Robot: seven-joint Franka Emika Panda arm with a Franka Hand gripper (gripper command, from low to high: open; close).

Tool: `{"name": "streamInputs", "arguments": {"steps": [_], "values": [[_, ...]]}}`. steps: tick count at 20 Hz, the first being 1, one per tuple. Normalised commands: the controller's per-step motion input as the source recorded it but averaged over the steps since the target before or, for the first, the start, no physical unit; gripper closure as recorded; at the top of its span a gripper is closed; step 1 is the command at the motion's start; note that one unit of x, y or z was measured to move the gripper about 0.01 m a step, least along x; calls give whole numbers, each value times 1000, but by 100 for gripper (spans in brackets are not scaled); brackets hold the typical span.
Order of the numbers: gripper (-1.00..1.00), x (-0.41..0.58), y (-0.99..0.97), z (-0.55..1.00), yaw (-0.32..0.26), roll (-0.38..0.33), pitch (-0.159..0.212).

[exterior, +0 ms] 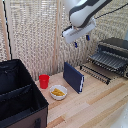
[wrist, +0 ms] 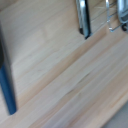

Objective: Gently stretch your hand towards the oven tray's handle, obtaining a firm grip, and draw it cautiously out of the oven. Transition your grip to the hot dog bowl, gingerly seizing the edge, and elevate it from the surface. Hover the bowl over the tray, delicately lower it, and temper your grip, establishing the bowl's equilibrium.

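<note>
Fingers (exterior: 75,44) spread apart, holding nothing, hanging high above the table (exterior: 95,105) in the exterior view. Tray (exterior: 102,64) pulled out of the oven (exterior: 114,52) on that view's right, handle (exterior: 93,73) at the front edge. Bowl (exterior: 58,92) on the wood beside the red cup (exterior: 44,81), book (exterior: 73,77) just behind, black bin (exterior: 17,97) on the left. Wrist view: blurry planks, book edge (wrist: 7,92), couple of tray bars (wrist: 83,20).
</note>
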Motion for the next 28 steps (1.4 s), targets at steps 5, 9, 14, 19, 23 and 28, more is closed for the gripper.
{"name": "streamInputs", "arguments": {"steps": [5, 9, 14, 19, 23, 28], "values": [[-100, 17, 675, -11, -82, 233, -78], [-100, 19, 702, -94, -77, 221, -26], [-100, 0, 715, -203, -71, 189, 12], [-100, -160, 575, -286, -55, 144, 50], [-100, -206, 351, -379, -24, 83, 19], [-100, -188, 162, -428, -1, 58, 1]]}}
